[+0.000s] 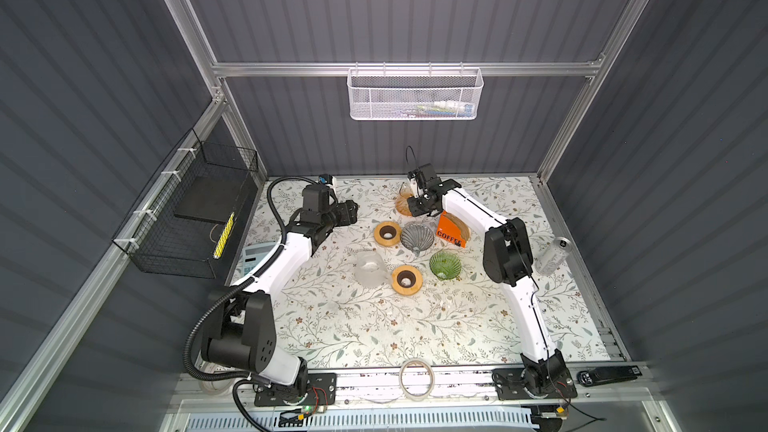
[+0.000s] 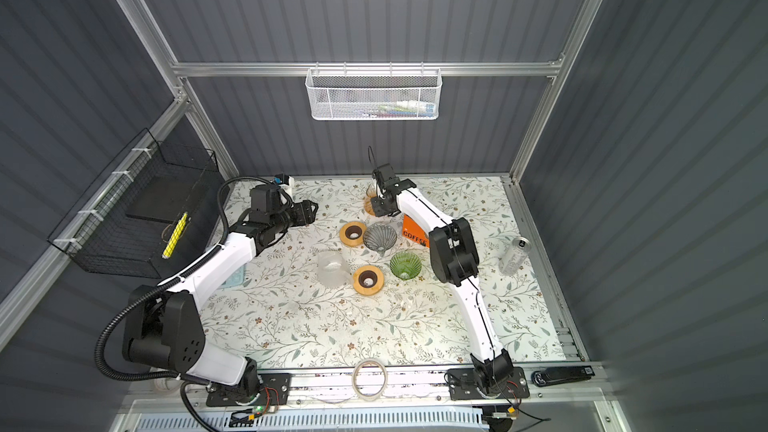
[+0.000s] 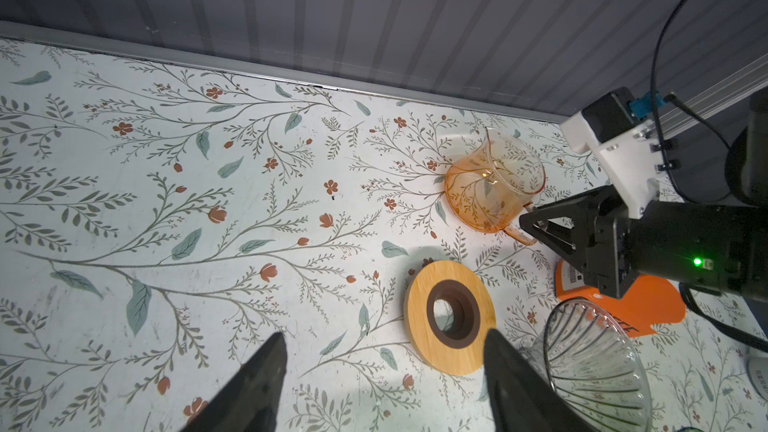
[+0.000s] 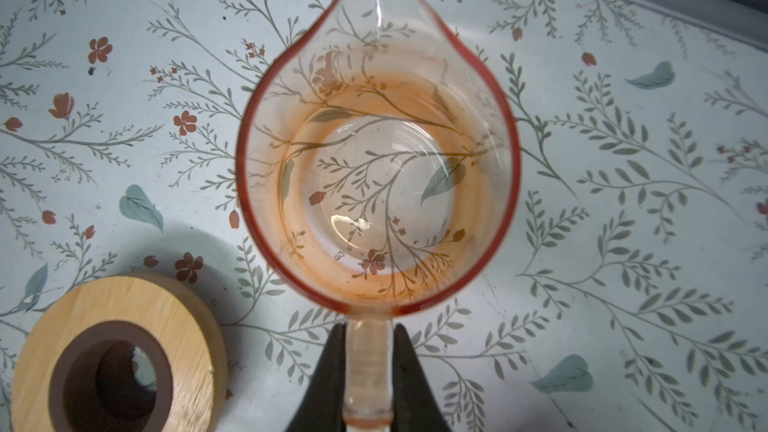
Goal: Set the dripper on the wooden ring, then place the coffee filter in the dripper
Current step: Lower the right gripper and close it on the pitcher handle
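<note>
A grey ribbed glass dripper (image 1: 417, 238) (image 3: 594, 363) stands mid-table, and a green dripper (image 1: 445, 264) sits nearer the front. Tan coffee filters (image 1: 464, 228) stick out of an orange box marked COFFEE (image 1: 451, 232) (image 3: 648, 305) under the right arm. My right gripper (image 1: 412, 205) (image 4: 370, 334) is at the back, shut on the handle (image 4: 370, 367) of an orange glass pitcher (image 1: 401, 201) (image 4: 374, 160) that stands on the table. My left gripper (image 1: 351, 214) (image 3: 384, 340) is open and empty, above the table left of the pitcher.
Two wooden rings (image 1: 387, 233) (image 1: 407, 279) lie by the drippers, one close to the pitcher (image 4: 116, 355). A frosted pitcher (image 1: 370, 268) stands front left, a metal can (image 1: 552, 255) at the right edge. A tape roll (image 1: 417, 380) lies on the front rail.
</note>
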Robot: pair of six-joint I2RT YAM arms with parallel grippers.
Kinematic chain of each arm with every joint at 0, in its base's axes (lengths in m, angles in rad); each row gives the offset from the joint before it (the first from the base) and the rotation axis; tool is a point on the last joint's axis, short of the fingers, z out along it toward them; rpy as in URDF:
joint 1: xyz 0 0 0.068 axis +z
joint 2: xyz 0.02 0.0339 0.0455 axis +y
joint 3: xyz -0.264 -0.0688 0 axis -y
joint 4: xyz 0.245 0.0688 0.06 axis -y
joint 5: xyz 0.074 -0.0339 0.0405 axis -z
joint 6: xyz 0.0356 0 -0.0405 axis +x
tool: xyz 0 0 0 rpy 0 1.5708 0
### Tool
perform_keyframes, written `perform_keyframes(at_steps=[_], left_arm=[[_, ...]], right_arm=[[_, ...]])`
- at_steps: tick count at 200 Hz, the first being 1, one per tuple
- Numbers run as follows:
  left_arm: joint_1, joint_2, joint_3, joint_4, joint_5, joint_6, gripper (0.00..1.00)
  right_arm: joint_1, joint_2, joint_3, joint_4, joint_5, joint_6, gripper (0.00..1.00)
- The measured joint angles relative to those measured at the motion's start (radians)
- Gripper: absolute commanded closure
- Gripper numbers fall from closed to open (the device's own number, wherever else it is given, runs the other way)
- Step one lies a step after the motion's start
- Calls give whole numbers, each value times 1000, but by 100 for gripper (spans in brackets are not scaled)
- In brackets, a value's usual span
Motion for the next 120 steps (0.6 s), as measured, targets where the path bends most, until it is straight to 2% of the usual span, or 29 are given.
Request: perform_keyframes(at_steps=[50, 120], left_arm=[[0, 0, 2, 0, 0, 0, 25], [0, -22, 2, -14, 0, -5, 25]], right_arm=[[23, -13, -13, 1, 36, -16, 100], [71, -170, -113, 16, 50, -31, 100]])
